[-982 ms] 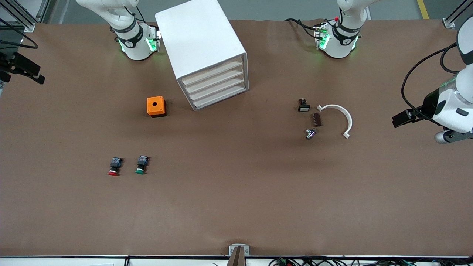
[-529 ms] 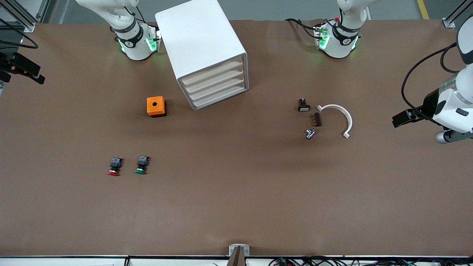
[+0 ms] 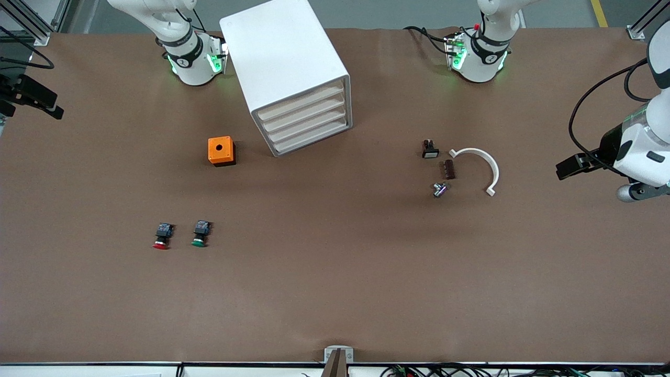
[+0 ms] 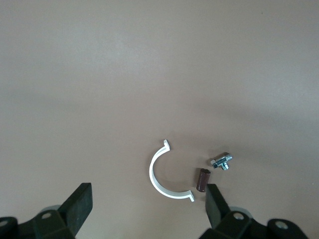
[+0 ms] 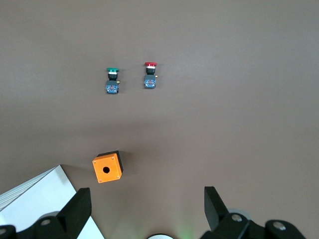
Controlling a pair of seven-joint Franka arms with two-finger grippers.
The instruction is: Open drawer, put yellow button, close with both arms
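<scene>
Inventory, nearest the front camera first.

1. Yellow button: I cannot find it in any view. The only caps I can make out are red and green.
2. Red-capped button [image 3: 162, 236] and green-capped button [image 3: 200, 234]: they lie side by side on the table [image 3: 335, 293], well apart from both claws. The right wrist view shows them past the orange box.
3. Small metal fitting [image 3: 439, 189], brown block [image 3: 449, 169] and white half-ring [image 3: 492, 167]: a cluster near the left gripper [image 4: 148, 206]. The left wrist view shows them just ahead of its fingers, not touching. That claw is released, its fingers spread wide with nothing between them.
4. Small black part with a pale face [image 3: 430, 150]: too small for me to identify.
5. Orange box [image 3: 220, 151] with a round hole on top: it lies just ahead of the right gripper [image 5: 144, 206] in its wrist view. That claw is also released and empty. In the front view it is cut off at the table's edge.
6. White drawer cabinet [image 3: 285, 68]: all four drawer fronts sit flush, so I cannot see the contents.
</scene>
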